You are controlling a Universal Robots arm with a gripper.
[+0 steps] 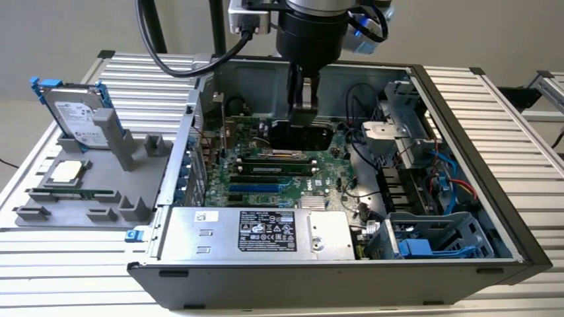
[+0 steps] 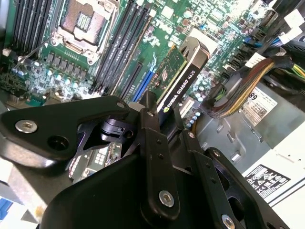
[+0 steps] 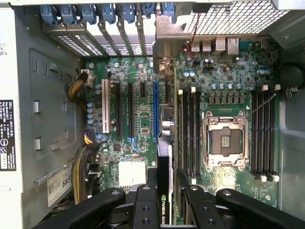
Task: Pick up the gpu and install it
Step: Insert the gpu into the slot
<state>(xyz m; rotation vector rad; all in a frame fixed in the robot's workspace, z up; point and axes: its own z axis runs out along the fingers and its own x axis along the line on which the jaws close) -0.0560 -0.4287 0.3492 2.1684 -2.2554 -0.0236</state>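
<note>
The gripper [image 2: 164, 112] was shut tight on the gpu [image 2: 177, 81], holding it by its top edge. So the pick-up was done. The card hung on its edge inside the open computer case [image 1: 493, 218], just above the motherboard [image 3: 143, 119] and its long slots. It did not look pushed in yet, so the fitting was left to do. Outside the case, on the exterior view's left, a hard drive [image 1: 75, 119] stood in a gray holder [image 1: 119, 158] on the ribbed metal table [image 1: 520, 132].

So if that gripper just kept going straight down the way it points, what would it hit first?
Probably the motherboard. The gripper, shut on the gpu, points down into the open case, near the blue slot; how far above is unclear.
</note>
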